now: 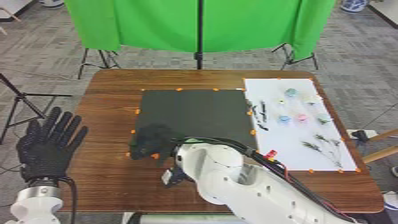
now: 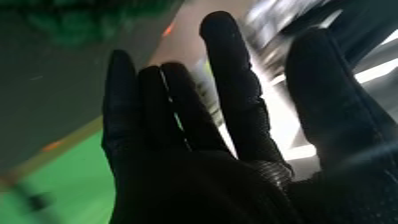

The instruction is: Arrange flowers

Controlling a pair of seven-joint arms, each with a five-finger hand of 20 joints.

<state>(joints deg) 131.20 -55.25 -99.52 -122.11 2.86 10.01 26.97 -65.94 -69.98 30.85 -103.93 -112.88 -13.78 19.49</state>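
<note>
My right hand [image 1: 155, 141] is over the near left corner of the black mat [image 1: 191, 107]. In the right wrist view the same hand [image 2: 191, 182] has its fingers straight and apart, with nothing held between them. A blurred dark green thing [image 2: 98, 22] lies beyond the fingertips; I cannot tell what it is. On the white sheet [image 1: 271, 155] at the right are blue flowers [image 1: 284, 119], a pink flower [image 1: 301, 118], dark stems [image 1: 258, 112] and green sprigs [image 1: 323, 142]. My left hand [image 1: 49, 147] is open, fingers straight, beside the table's left edge.
The brown wooden table [image 1: 107, 110] has orange tape marks around the mat and the sheet. My right arm [image 1: 240, 185] crosses the table's near part, close to the sheet's near left corner. A green cloth [image 1: 147, 25] hangs behind the table.
</note>
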